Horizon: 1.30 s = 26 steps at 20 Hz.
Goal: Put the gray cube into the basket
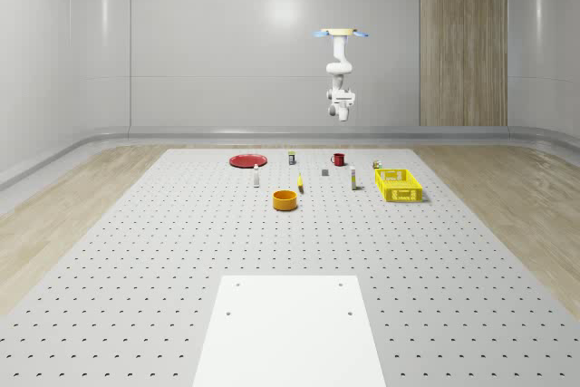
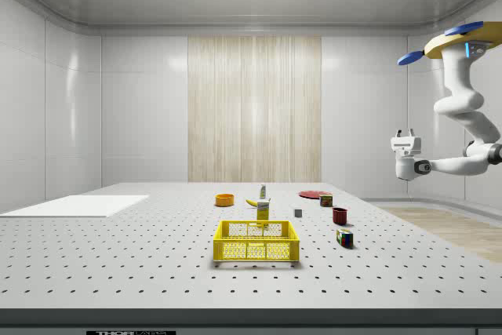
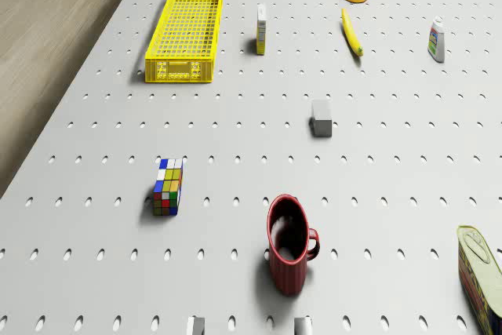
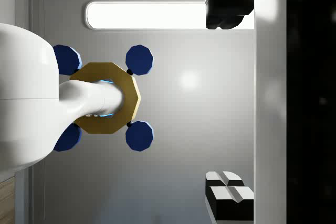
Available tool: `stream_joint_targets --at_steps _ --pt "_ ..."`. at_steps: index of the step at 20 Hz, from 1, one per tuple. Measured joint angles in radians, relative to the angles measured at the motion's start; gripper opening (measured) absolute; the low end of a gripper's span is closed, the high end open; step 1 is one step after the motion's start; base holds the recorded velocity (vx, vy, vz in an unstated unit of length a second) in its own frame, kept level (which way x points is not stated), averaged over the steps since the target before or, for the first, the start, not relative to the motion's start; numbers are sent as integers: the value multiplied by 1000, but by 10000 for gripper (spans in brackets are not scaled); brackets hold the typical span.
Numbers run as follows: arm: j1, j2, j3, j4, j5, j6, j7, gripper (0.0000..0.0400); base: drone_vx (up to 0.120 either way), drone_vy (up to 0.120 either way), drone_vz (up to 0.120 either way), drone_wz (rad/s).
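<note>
Side view: hovers high beyond table's right edge, gripper (image 2: 405, 132) pointed upward, jaws spread wide, holding nothing. Gray cube (image 3: 320, 118) sits on table well below and forward of gripper, basket (image 3: 186, 33) farther beyond.

A flat gold octagonal drone body (image 4: 107, 98) is seen at centre left of the wrist view, ringed by four round blue rotors (image 4: 139, 59). A glossy white, rounded, segmented arm (image 2: 463, 103) is mounted beneath it, ended by a white gripper (image 2: 405, 134).
</note>
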Motion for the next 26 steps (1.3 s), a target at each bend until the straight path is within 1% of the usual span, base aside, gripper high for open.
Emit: stream_joint_targets --at_steps 2,5,9,12,18,26 --pt "-1 3 1 42 0 -37 -1 400 0 0 0 0" --pt "-2 19 1 106 1 -84 -1 400 0 -13 0 0" --pt "-4 47 2 189 1 -135 -2 400 0 -120 0 0" --pt "-4 65 3 236 2 -162 -2 400 107 -120 0 0" --pt "-6 82 3 283 2 -187 -3 400 120 -120 0 0" --pt "-7 85 4 296 2 -190 -3 400 120 -120 0 0"
